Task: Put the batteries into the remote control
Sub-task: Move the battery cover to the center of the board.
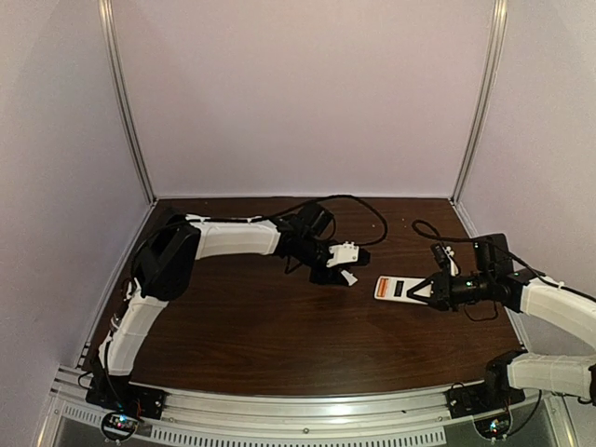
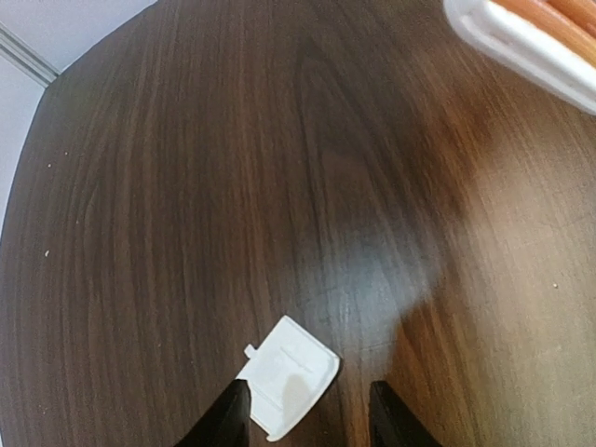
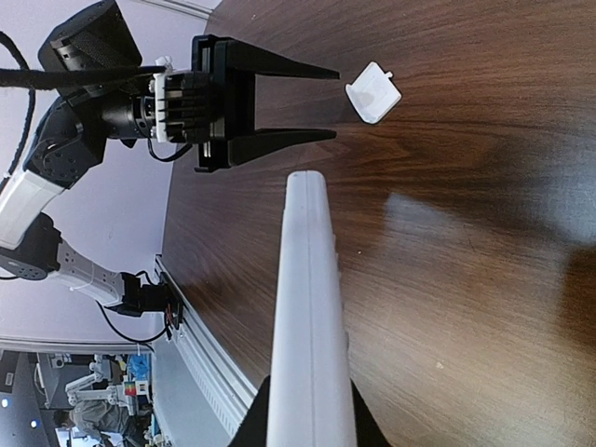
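The remote control (image 1: pixel 399 289) is held edge-up well above the table by my right gripper (image 1: pixel 430 291), which is shut on its near end. In the right wrist view the remote (image 3: pixel 307 307) is a white edge rising from between the fingers. Two orange batteries (image 2: pixel 549 17) lie side by side in the remote's white frame (image 2: pixel 503 42); they show as an orange patch (image 1: pixel 383 288) at its far end. My left gripper (image 1: pixel 341 268) is open, low over the table. The loose white cover piece (image 2: pixel 289 377) lies flat between its fingertips, nearer the left one.
The cover also shows in the right wrist view (image 3: pixel 373 91), just past the open left gripper (image 3: pixel 326 102). Black cables (image 1: pixel 372 219) trail over the back of the wooden table (image 1: pixel 261 326). A metal rail (image 1: pixel 298 410) runs along the near edge.
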